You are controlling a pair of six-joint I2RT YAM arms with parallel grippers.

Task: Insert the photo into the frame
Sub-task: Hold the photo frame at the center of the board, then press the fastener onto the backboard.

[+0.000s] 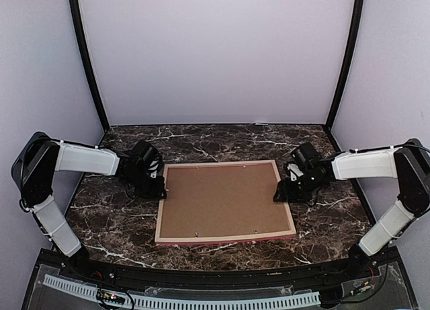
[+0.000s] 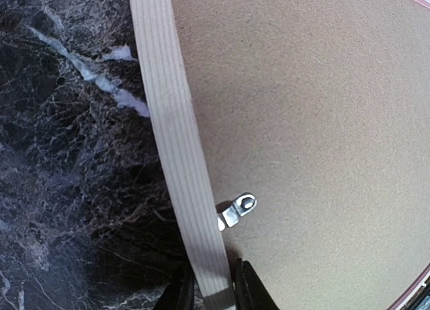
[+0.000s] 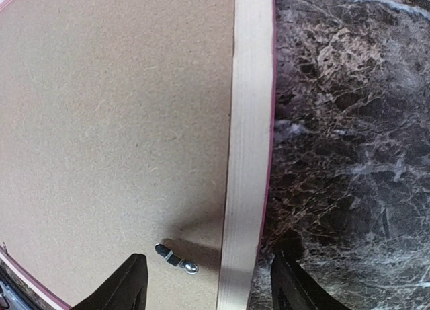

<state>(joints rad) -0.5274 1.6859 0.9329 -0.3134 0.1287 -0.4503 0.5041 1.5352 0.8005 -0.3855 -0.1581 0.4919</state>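
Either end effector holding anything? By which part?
Left end effector pinches the face-down pink-fronted wooden picture frame by its left rail; right end effector is open astride the right rail.

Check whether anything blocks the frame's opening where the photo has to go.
Yes. The brown backing board fills the back of the frame, which lies face down, and a metal clip on the left rail reaches over it. The board probably has to come out first. No photo is in view.

A dark white-veined marble table (image 1: 222,138) is carrying a plain brown backing board (image 1: 225,199), lying flat at its middle, with one small metal tab (image 2: 238,209) sitting near its left edge and another tab (image 3: 176,257) near its right, while pale lilac walls (image 1: 215,54) are standing behind
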